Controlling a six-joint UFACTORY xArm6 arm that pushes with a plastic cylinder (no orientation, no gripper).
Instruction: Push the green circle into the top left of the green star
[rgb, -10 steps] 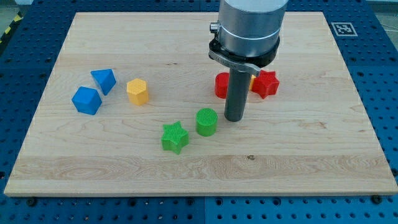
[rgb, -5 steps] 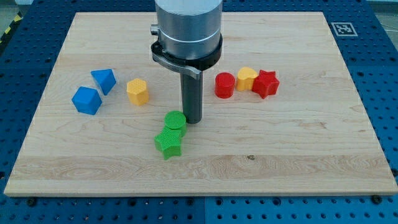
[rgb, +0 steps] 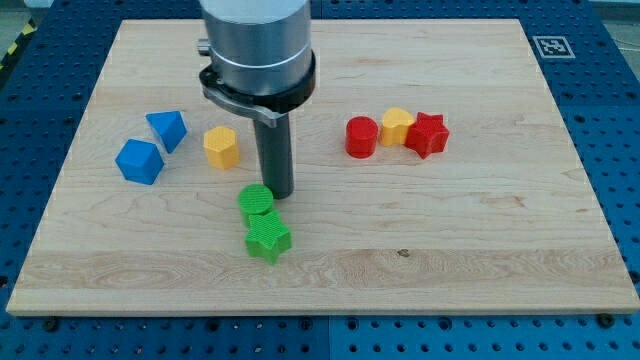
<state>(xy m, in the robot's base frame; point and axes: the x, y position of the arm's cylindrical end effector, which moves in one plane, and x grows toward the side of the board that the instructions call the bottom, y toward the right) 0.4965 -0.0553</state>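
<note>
The green circle sits just left of the board's middle, touching the top left of the green star below it. My tip is on the board right against the circle's right side, a little above the star. The rod rises from there to the arm's grey body at the view's top.
Two blue blocks and a yellow hexagon-like block lie at the view's left. A red cylinder, a yellow block and a red star sit together at the right. The wooden board rests on a blue pegboard.
My tip has slid left, pushing the green circle left against the green star's top left. The star has shifted slightly left and down.
</note>
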